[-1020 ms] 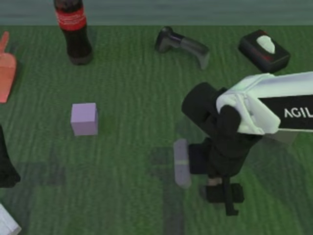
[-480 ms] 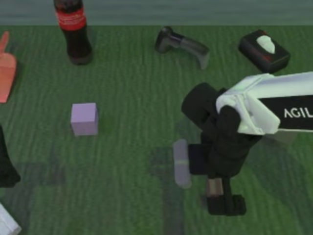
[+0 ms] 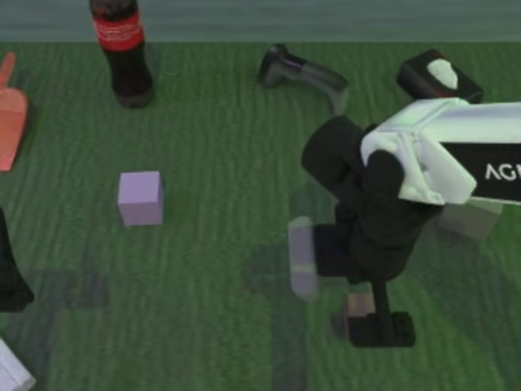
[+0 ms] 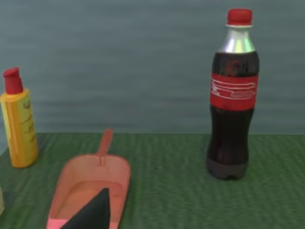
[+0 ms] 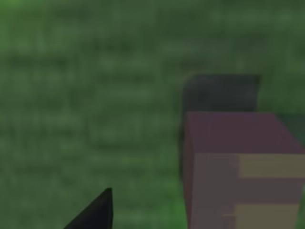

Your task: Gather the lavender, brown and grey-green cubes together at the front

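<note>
The brown cube [image 3: 358,304] sat on the carpet at the front, just beside my right gripper [image 3: 381,326], whose fingers stood apart and had drawn off it within the last second. That looked like a release. The grey-green cube [image 3: 470,218] lay behind it, half under my right arm. The lavender cube [image 3: 140,197] waited well left of it. My left gripper [image 3: 10,277] idled farther left; I couldn't tell its fingers.
</note>
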You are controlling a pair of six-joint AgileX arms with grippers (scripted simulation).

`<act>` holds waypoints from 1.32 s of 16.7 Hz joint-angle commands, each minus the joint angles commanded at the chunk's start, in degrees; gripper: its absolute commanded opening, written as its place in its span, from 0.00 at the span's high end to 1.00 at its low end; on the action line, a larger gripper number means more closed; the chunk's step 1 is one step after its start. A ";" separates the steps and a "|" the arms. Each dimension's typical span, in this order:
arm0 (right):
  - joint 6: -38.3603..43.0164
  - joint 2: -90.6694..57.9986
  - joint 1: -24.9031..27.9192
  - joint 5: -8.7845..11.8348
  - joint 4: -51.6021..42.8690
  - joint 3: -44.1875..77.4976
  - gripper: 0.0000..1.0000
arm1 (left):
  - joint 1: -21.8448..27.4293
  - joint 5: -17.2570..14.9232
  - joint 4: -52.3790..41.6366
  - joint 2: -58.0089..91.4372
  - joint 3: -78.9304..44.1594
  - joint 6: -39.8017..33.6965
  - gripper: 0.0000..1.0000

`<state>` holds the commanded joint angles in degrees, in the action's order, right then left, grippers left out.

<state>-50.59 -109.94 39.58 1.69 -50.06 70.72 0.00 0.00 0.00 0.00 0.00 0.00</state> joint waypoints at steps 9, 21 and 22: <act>-0.16 3.74 -0.09 0.02 -8.15 4.39 0.00 | 0.00 0.00 0.00 0.00 0.00 0.00 0.00; 15.40 41.52 -15.71 2.47 14.13 -20.89 0.00 | 5.72 -0.05 -24.73 45.51 -38.97 -6.92 0.00; 17.77 46.79 -17.71 2.55 16.81 -24.60 0.00 | 6.44 -0.04 -28.05 52.35 -43.91 -7.78 0.00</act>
<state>-32.82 -63.14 21.87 4.24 -33.25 46.12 6.44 -0.04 -28.05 52.35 -43.91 -7.78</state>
